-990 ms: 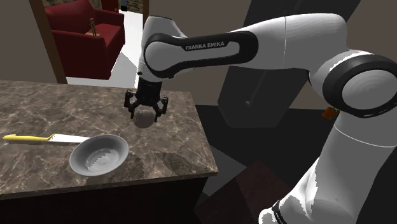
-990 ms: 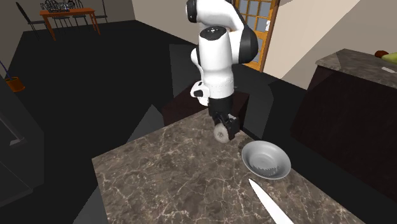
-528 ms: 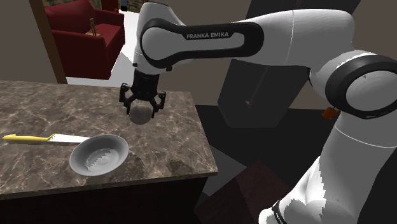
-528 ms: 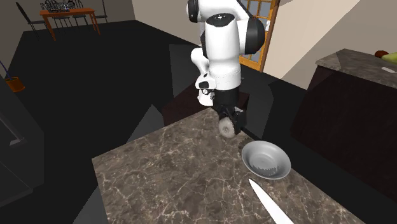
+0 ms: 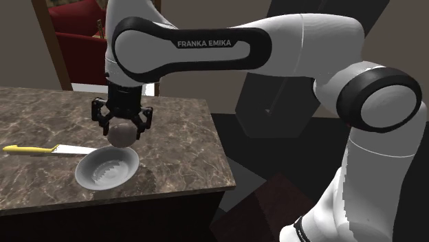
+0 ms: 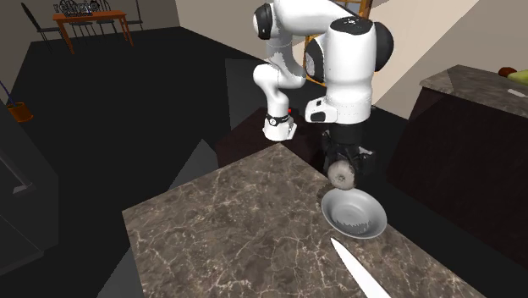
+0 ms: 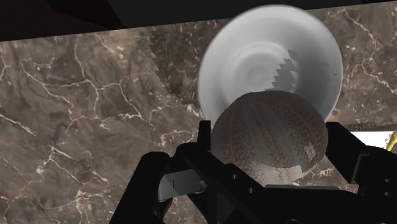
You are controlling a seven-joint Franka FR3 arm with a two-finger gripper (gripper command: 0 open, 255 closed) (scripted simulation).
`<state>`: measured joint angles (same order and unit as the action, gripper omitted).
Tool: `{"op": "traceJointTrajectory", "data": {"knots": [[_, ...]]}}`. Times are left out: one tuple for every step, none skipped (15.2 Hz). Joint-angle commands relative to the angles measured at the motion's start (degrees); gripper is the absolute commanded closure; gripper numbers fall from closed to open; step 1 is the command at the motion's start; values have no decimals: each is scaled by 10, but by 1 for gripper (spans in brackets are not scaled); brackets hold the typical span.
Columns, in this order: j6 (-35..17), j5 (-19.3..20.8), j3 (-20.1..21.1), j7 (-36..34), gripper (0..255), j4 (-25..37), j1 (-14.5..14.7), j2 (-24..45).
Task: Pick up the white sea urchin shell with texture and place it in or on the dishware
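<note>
My black gripper (image 5: 122, 127) is shut on the sea urchin shell (image 5: 122, 135), a round, ribbed, speckled ball that looks brownish-grey in the wrist view (image 7: 270, 135) and pale in the second exterior view (image 6: 342, 175). It hangs in the air just above the far rim of the grey bowl (image 5: 106, 167), which rests on the brown marble counter (image 5: 41, 124). In the wrist view the bowl (image 7: 254, 57) lies right beyond the held shell. The gripper (image 6: 343, 169) sits over the bowl (image 6: 354, 212) at its far edge.
A knife with a yellow handle (image 5: 47, 149) lies on the counter at the shoulder view's left of the bowl; its blade (image 6: 360, 273) shows in the second exterior view. The counter's edge (image 5: 220, 148) drops off close to the bowl. A red armchair (image 5: 75, 41) stands beyond the counter.
The arm has swung the gripper and the held shell towards the shoulder view's left and slightly down, from over bare counter to above the bowl. The bowl and knife have not moved.
</note>
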<state>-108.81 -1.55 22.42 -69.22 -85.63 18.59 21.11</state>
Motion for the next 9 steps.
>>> {"op": "traceJointTrajectory", "data": {"knots": [[15,15,4,-31,255,47,26,30],[20,21,6,-44,255,67,39,43],[27,28,7,-56,255,89,51,58],[29,30,7,-60,255,95,55,62],[21,29,6,-59,255,87,55,62],[14,29,6,-58,255,80,54,62],[6,29,6,-58,255,73,54,62],[-1,30,6,-57,255,66,53,63],[-8,30,5,-56,255,59,53,63]]}}
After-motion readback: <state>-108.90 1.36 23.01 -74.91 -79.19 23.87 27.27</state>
